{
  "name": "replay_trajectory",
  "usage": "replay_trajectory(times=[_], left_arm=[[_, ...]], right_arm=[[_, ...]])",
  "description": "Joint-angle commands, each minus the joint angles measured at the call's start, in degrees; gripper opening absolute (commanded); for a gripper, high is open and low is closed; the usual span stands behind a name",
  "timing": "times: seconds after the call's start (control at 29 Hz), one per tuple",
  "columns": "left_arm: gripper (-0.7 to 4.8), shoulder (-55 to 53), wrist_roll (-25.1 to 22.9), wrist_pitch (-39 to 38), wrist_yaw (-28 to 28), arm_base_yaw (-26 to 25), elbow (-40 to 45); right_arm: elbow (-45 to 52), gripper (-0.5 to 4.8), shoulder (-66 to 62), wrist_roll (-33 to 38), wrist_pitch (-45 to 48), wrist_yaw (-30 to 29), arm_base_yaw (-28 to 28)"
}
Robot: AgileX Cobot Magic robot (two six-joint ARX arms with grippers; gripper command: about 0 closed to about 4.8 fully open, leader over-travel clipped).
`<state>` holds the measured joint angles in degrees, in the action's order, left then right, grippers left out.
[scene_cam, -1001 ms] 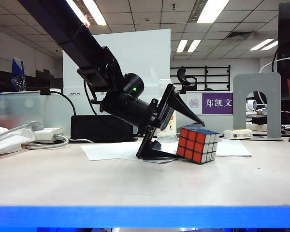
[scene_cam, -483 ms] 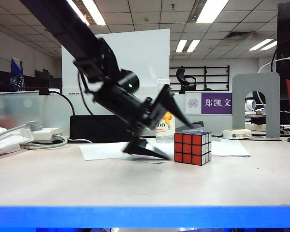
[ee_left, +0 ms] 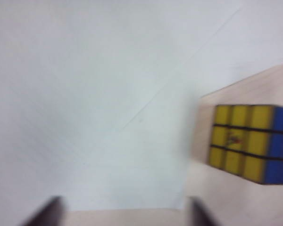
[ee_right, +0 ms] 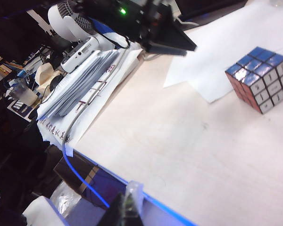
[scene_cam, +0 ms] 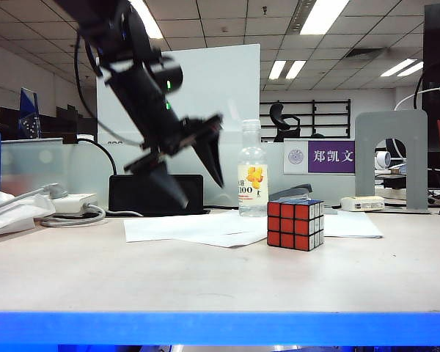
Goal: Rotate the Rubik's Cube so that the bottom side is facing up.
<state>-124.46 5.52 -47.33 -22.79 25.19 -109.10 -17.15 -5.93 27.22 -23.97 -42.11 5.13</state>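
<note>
Left tool is hanging open and empty, up and left of the Rubik's Cube. Cube is sitting flat on the surface, blue face up. Right tool is barely showing; it is shut and empty.

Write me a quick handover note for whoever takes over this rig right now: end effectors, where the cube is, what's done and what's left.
Left end effector: lifted off the table, left of the cube, jaws apart, holding nothing.
Right end effector: only a sliver at its wrist camera's edge near the table's front; jaws shut, holding nothing.
Small black-framed Rubik's Cube: flat on the pale wooden table, blue face up, red toward the exterior camera, beside the white paper sheets, in front of the clear plastic bottle.
Done: cube released and resting.
Left: confirm the former bottom face is now up; pictures alone can't say.
</note>
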Motion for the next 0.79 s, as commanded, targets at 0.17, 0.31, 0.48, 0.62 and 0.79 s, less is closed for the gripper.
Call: replay_trajectory(times=[0.17,0.31,0.48,0.62,0.79], left_arm=[[-0.06,11.67,0.52,16.92,4.7,0.28,-0.24],[-0.06,18.71,-1.11,24.26,13.66,0.7,-0.24],[-0.06,28.13,-3.91,23.5,17.18,0.68,1.49],[-0.06,37.13,-6.62,22.64,20.44,0.7,7.43],[-0.06,53.11,-7.43,21.64,22.99,0.66,22.45]], right_arm=[[-0.35,-0.06,-0.02,0.5,16.41,-0.07,-0.11],[-1.81,-0.06,-0.02,1.53,17.81,2.6,-0.17],[-4.55,-0.06,0.2,0.46,16.98,8.46,-0.17],[-7.34,-0.06,0.2,-4.11,16.94,13.38,-0.17],[-10.29,-0.06,0.24,-8.74,16.37,20.28,-0.17]])
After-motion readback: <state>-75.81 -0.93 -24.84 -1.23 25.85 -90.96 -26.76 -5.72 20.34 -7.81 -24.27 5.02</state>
